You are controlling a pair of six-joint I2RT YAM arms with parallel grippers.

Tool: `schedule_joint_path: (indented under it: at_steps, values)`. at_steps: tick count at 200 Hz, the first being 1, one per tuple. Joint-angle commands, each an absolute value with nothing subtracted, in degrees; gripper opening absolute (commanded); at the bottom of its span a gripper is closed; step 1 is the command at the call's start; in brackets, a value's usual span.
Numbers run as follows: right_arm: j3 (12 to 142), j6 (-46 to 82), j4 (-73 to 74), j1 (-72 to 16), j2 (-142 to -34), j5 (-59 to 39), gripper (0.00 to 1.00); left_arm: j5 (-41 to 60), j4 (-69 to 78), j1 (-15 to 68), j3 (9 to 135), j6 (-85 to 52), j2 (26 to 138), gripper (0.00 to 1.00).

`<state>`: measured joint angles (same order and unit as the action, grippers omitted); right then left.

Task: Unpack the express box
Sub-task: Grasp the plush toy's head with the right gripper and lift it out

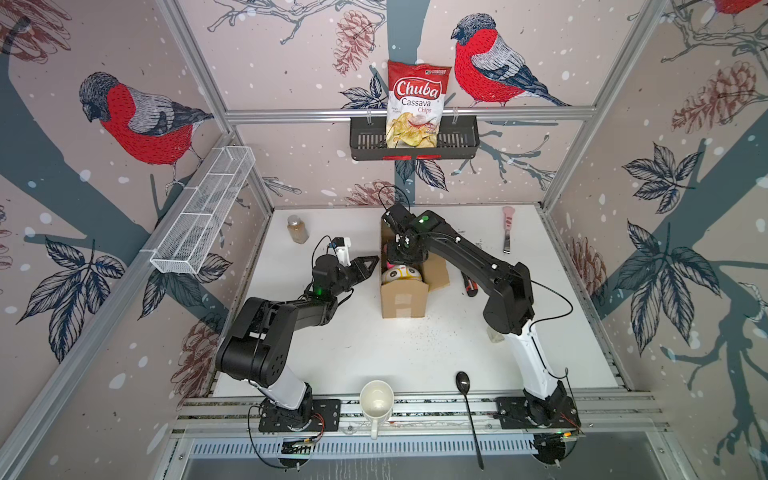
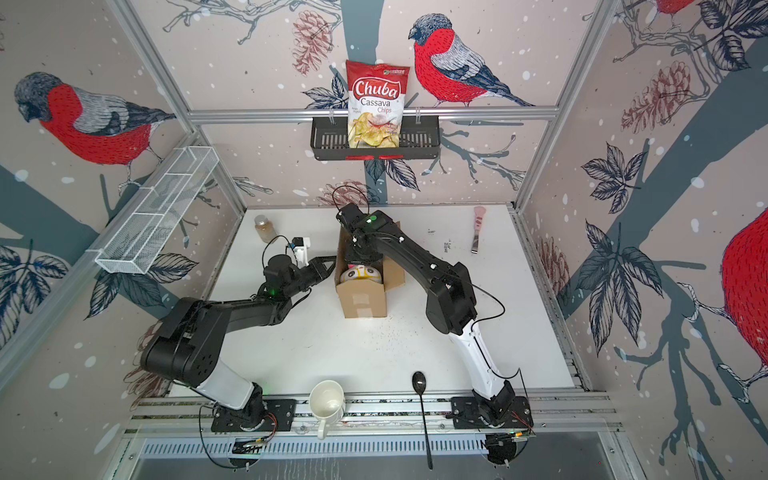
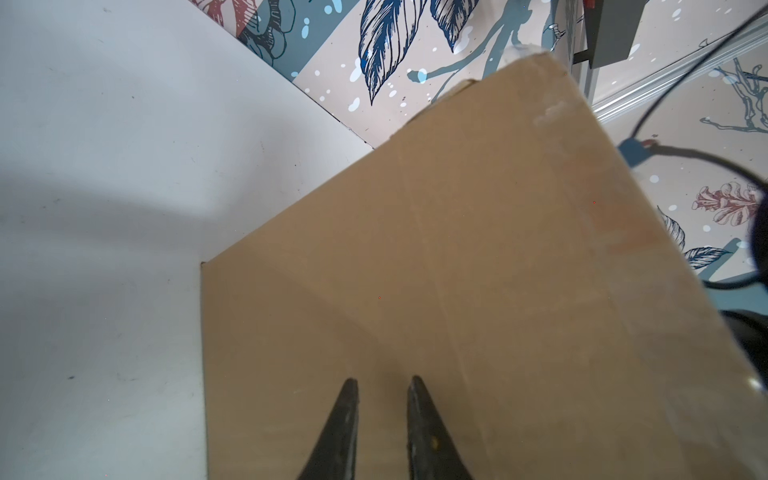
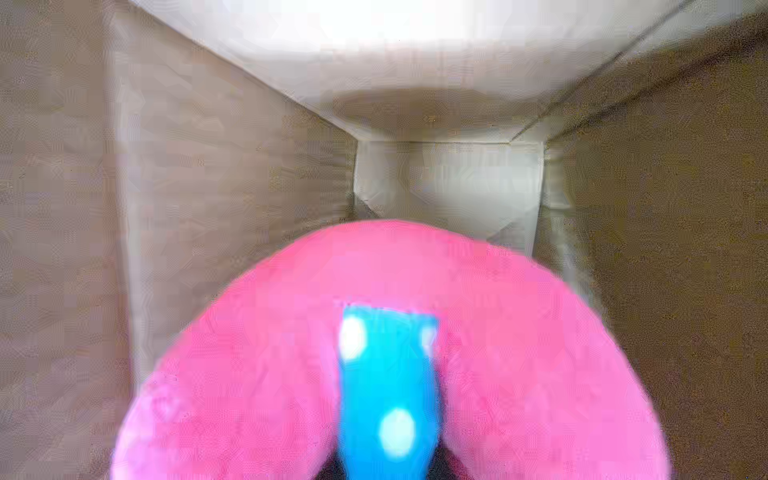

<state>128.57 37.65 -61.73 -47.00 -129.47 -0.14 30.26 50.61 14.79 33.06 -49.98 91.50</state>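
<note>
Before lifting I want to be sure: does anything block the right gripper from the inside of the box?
Nothing visible does. The box is open on top; the right gripper is inside it, closed on a pink toy. The left gripper is outside, at the box's side.

The box (image 1: 390, 307) is matt brown cardboard, with paler, slightly shiny tape patches (image 1: 406, 300) on one face; its inner walls look dull and plain in the right wrist view. The soft toy (image 4: 519, 353) is fuzzy pink cloth with a smoother blue spotted band (image 4: 388, 374). The counter (image 1: 374, 345) is smooth matt white, lightly scuffed. The mug (image 1: 376, 401) looks glazed, the spoon (image 1: 463, 382) glossy black, and the chip bag (image 1: 417, 104) shiny film.
</note>
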Motion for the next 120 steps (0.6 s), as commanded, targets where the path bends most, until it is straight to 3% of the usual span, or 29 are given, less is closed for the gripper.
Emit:
schedule_joint_path:
  at_steps: [1,120]
  values:
    - [129.26,38.15,-62.58,-47.35,-128.19,1.26,0.00,31.38,51.68,14.66,33.48,-49.25,91.05,0.23]
    - [132.20,36.65,-64.49,-47.20,-121.80,4.68,0.00,30.64,45.49,14.67,36.11,-47.78,86.02,0.24]
